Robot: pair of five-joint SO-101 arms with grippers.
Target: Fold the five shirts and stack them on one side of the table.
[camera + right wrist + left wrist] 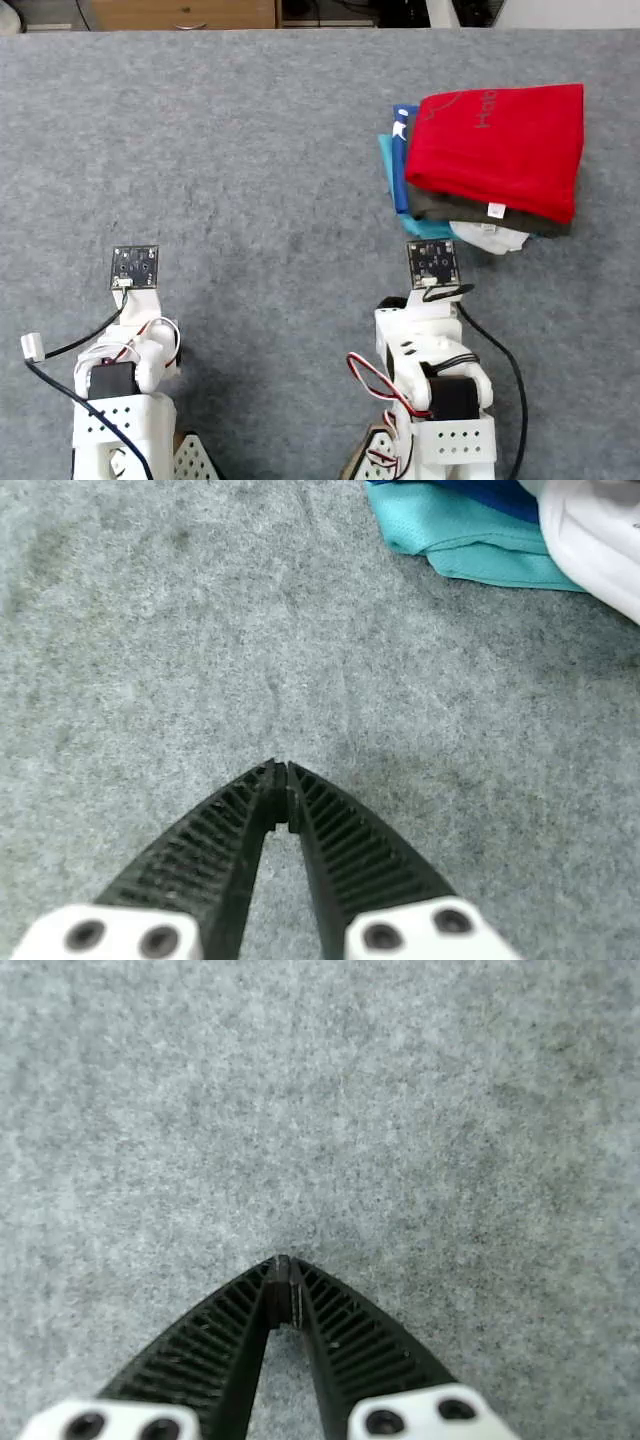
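Note:
A stack of folded shirts lies at the right side of the grey table, with a red shirt point(497, 145) on top. Under it show a dark grey shirt point(440, 205), a blue one point(401, 160), a teal one point(388, 150) and a white one point(492, 236). In the right wrist view the teal shirt point(470, 540) and the white shirt point(595, 540) lie beyond my right gripper point(280, 798), which is shut and empty over bare felt. My left gripper point(281, 1290) is shut on nothing above the grey surface. Both arms sit folded back at the table's near edge, left arm point(125, 375), right arm point(432, 370).
Grey felt point(230, 170) covers the whole table. A wooden cabinet point(185, 13) and dark items stand beyond the far edge. Cables hang by both arm bases.

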